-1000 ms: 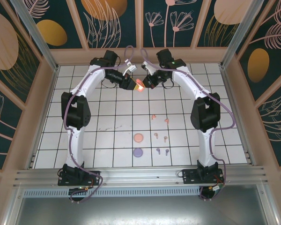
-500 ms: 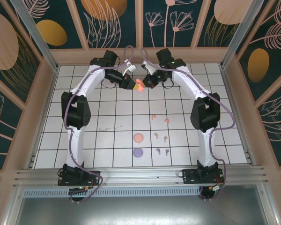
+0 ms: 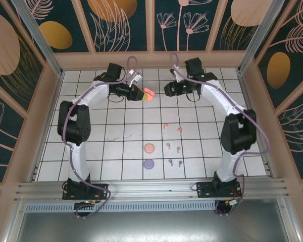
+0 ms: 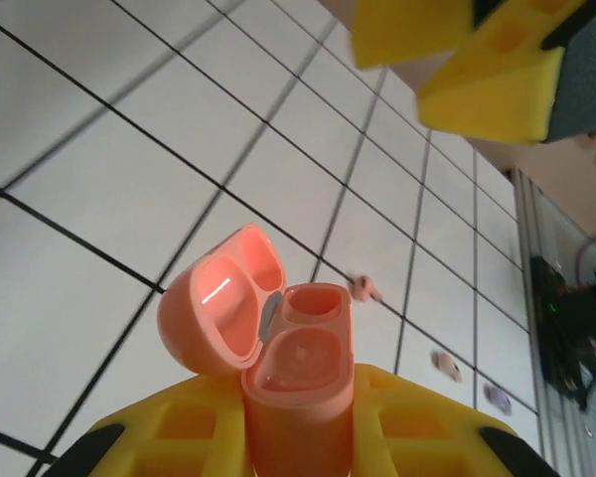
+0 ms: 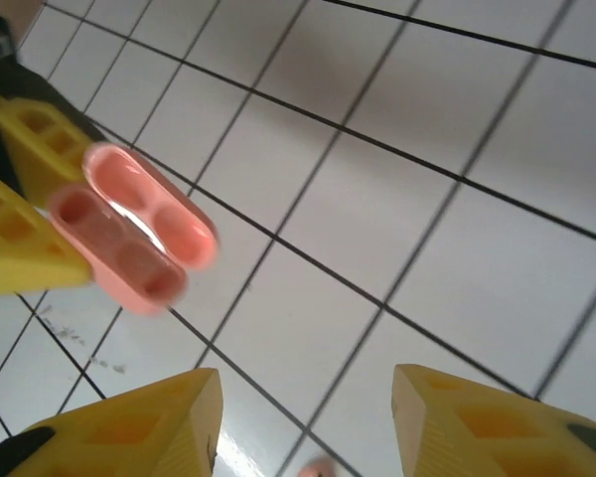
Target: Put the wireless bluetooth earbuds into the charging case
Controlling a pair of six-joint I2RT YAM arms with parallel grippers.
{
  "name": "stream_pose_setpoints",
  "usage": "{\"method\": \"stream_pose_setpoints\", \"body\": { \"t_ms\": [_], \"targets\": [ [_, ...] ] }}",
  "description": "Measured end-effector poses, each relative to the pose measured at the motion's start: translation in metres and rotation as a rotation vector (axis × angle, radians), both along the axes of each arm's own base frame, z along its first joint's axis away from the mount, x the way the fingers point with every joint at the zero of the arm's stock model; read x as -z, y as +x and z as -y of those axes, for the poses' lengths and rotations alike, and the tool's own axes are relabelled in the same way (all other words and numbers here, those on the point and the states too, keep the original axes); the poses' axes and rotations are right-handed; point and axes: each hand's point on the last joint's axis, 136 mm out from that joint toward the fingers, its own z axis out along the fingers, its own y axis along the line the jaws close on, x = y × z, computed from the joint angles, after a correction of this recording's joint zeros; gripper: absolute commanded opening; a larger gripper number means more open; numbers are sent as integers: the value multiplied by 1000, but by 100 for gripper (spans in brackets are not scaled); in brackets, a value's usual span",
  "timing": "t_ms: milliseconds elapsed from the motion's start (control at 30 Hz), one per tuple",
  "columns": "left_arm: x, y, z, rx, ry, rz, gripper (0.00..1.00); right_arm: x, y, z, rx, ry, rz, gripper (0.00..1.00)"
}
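My left gripper is shut on a coral charging case, held above the far middle of the table. Seen from the left wrist, the case stands upright between the yellow fingers, its lid hinged open and both sockets empty. My right gripper hangs open a short way to the right of it, holding nothing. From the right wrist the open case lies upper left of that gripper. The earbuds lie on the tiles in pairs: coral, tan and purple.
A closed peach case and a closed purple case sit on the tiles left of the buds. Low wooden walls ring the white tiled table. Both arm bases stand at the near edge.
The right gripper has opened, let go of the coral case and drawn back to the right. The left gripper keeps the case and has shifted slightly.
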Motion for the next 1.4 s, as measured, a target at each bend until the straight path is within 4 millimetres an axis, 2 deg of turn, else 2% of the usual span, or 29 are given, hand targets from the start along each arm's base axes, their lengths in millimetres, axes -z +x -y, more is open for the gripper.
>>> {"method": "stream_pose_setpoints", "body": {
  "t_ms": [67,167,267,400,533,667,867,1000,1167,1400],
  "targets": [
    [-8,1,-5,-55,-14,49,0,5,-9,7,73,-3,-22,50],
    [-30,4,-10,-133,-57,145,0,25,-20,7,176,-35,-74,50],
    [-48,10,-14,-207,-101,238,0,51,-35,-2,267,-70,-147,50],
    [-57,13,-25,-321,-151,344,0,68,-51,-15,388,-86,-209,51],
    [-61,9,-38,-421,-206,434,0,74,-54,-21,513,-70,-237,50],
    [-72,0,-52,-512,-286,543,0,91,-57,-16,645,-66,-287,50],
    [-100,2,-69,-646,-380,644,0,117,-62,-7,785,-78,-362,49],
    [-116,1,-71,-685,-403,691,0,128,-65,-6,827,-86,-399,49],
    [-124,-4,-65,-689,-391,743,0,144,-71,-9,847,-122,-433,48],
    [-119,-3,-67,-713,-362,764,0,163,-76,-8,879,-159,-470,47]
  ]
}}
